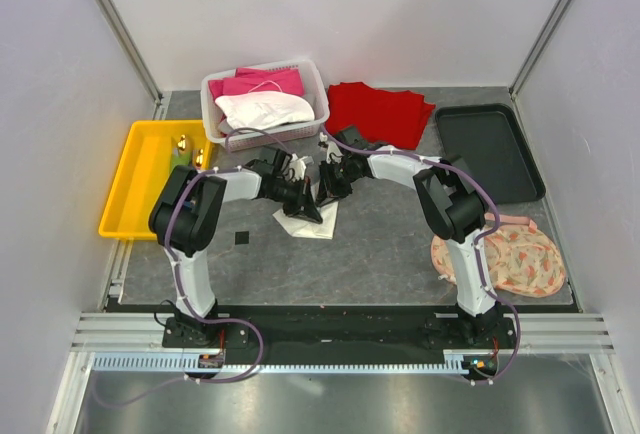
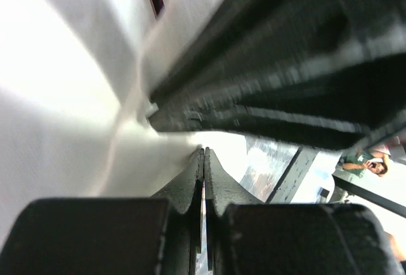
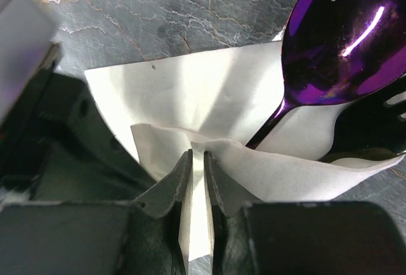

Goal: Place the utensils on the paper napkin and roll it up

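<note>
Arms from both sides crowd over the one paper napkin (image 1: 318, 224) mid-worktop (image 1: 390, 254), so you see only its near corner. Two gold-ended utensils (image 1: 183, 143) lie in the yellow tray (image 1: 130, 189). Left wrist: heavy blur; the left end effector (image 2: 204, 156) is pinched together on a napkin crease. Right wrist: the right end effector (image 3: 198, 158) clamps the napkin's folded edge; one purple spoon (image 3: 342, 40) and one fork (image 3: 374, 135), cut off at the frame, lie in its fold.

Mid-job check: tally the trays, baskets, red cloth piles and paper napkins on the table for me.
Trays: 2, the yellow tray and the black tray
Baskets: 1, the white basket
Red cloth pile: 1
Paper napkin: 1
Total: 5
</note>
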